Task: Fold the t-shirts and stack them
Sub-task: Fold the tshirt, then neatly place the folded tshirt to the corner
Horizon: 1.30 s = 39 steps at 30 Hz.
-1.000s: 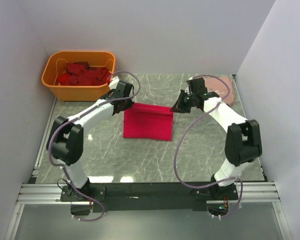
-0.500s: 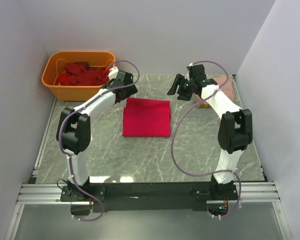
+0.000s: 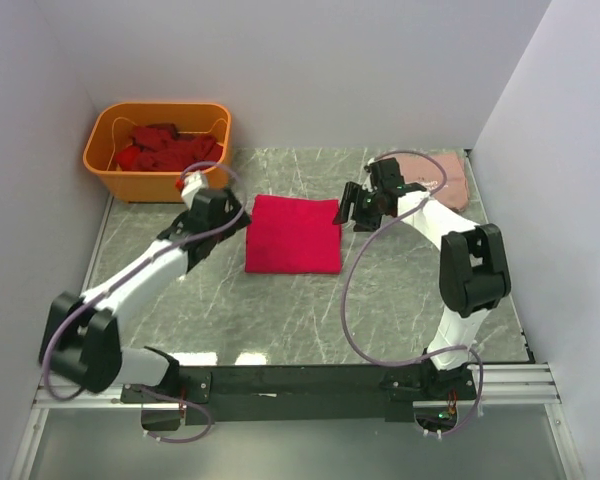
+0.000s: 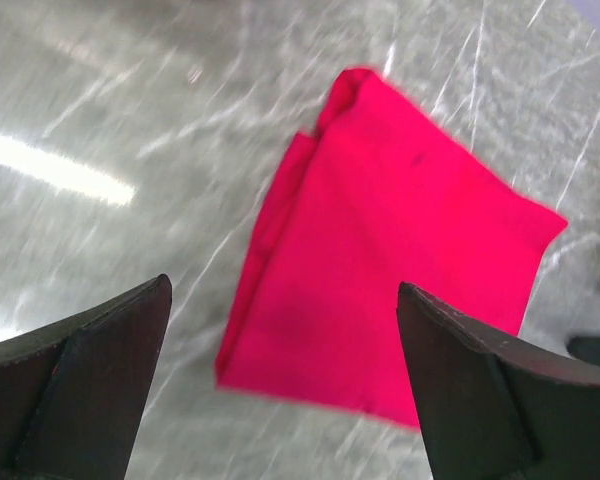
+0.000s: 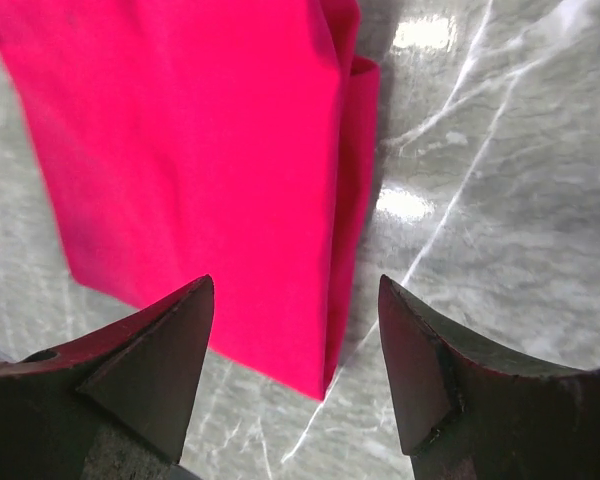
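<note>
Shows crimson tee [image 3: 293,234] folded flat on table [image 3: 280,310], right of tub [image 3: 150,185]. Catches left gripper [image 4: 282,288] spread wide and empty, off tub's right front corner; right gripper [image 5: 295,282] open, empty, farther right. Places salmon tee [image 3: 435,172] far right of tub, dark red tees [image 3: 165,150] inside.

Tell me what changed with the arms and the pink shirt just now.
The left gripper and right gripper opened, releasing the crimson t-shirt, which now lies folded flat. The left arm drew back toward its base; the right hovers by the shirt's corner. Orange tub and salmon t-shirt unmoved.
</note>
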Tool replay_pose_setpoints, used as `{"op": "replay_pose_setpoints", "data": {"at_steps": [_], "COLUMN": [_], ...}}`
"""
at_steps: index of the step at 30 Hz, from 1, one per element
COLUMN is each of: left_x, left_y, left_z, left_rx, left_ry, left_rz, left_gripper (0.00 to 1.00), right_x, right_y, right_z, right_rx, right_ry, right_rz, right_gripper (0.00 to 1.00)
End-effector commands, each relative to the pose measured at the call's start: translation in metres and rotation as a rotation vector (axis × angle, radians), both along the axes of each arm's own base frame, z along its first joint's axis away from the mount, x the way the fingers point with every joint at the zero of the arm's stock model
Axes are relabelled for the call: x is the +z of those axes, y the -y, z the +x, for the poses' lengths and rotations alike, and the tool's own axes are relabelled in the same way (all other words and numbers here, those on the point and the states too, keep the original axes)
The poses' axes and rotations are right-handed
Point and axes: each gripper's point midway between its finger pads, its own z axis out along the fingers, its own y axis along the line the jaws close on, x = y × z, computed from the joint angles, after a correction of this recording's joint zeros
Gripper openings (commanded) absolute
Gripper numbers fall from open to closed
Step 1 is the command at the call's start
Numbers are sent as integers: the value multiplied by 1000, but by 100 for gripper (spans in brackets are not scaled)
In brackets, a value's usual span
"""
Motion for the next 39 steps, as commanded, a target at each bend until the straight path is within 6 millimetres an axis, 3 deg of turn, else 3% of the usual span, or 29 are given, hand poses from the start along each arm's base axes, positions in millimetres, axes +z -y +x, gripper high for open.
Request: {"op": "replay_pose_setpoints", "data": {"at_steps": [1, 2, 3, 4, 6, 7, 12, 16, 25, 28, 29, 32, 39], "left_x": [22, 24, 11, 20, 9, 16, 8, 15, 25, 24, 24, 23, 23], "left_y": [-4, -6, -11, -15, -25, -28, -48, -65, -85, -86, -84, -79, -79], "left_z": [-21, -27, -38, -46, -60, -66, -88, -97, -108, -110, -110, -111, -115], "left_rx": [27, 29, 41, 49, 86, 93, 177, 249, 325, 326, 302, 248, 235], "left_ry": [107, 119, 102, 129, 112, 130, 118, 159, 192, 188, 184, 169, 175], "left_rz": [-114, -127, -133, -157, -161, -178, -184, -193, -175, -167, -150, -133, -129], "left_gripper": [100, 99, 99, 100, 100, 99, 99, 99, 99, 99, 99, 100, 99], "right_x": [-9, -13, -26, -27, -41, -43, -61, -74, -90, -84, -79, -61, 9], "right_y": [-12, -14, -15, -16, -13, -13, -21, -28, -44, -39, -34, -16, 36], "right_z": [12, 14, 13, 16, 19, 20, 22, 18, 5, 15, 20, 36, 82], "right_rx": [27, 29, 27, 26, 0, -7, 3, 15, 44, 45, 59, 37, -22], "right_ry": [32, 27, -3, -7, -13, -14, -46, -57, -70, -27, 1, 59, 278], "right_rz": [-41, -51, -68, -80, -156, -172, -184, -232, -340, -395, -429, -541, -764], "right_gripper": [73, 73, 73, 73, 72, 72, 69, 63, 27, 13, 2, 0, 0]}}
